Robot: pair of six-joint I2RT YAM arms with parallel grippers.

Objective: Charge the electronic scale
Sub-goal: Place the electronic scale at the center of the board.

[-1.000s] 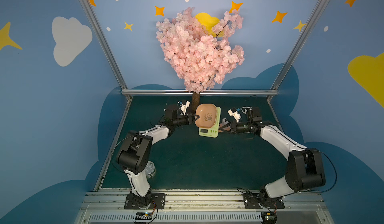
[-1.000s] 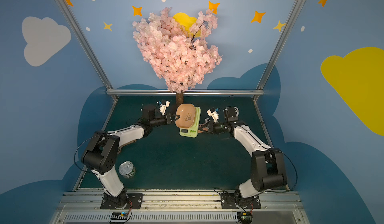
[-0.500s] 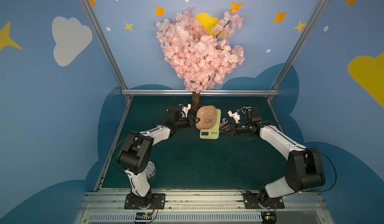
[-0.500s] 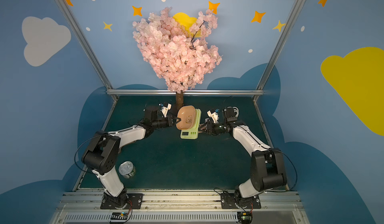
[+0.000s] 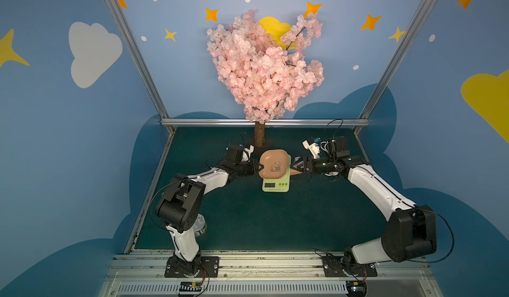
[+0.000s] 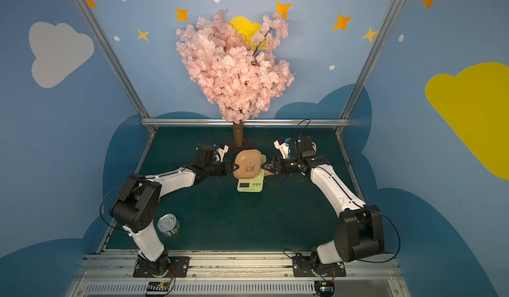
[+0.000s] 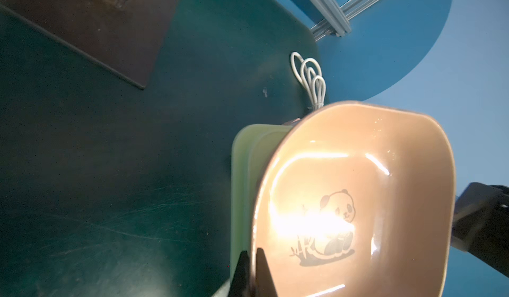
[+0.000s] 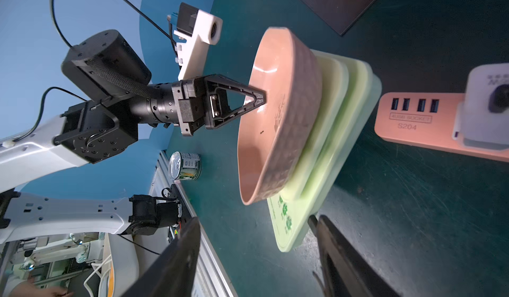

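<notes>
Pink blossom tree (image 5: 264, 70) at the back; just in front of its trunk the one electronic scale (image 5: 275, 186) sits squarer than a second ago. Left gripper (image 5: 261, 168) pinched tight on the rim of the empty panda tray (image 5: 274, 166); right gripper (image 5: 292, 167) has sprung wide, holding nothing. One power strip (image 8: 413, 127); one can (image 6: 168, 225) well forward of the tree.

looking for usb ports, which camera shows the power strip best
Right wrist view: the power strip shows its four USB ports and a white charger. Both top views show only a sliver by the right gripper; the left wrist view hardly any.
</notes>
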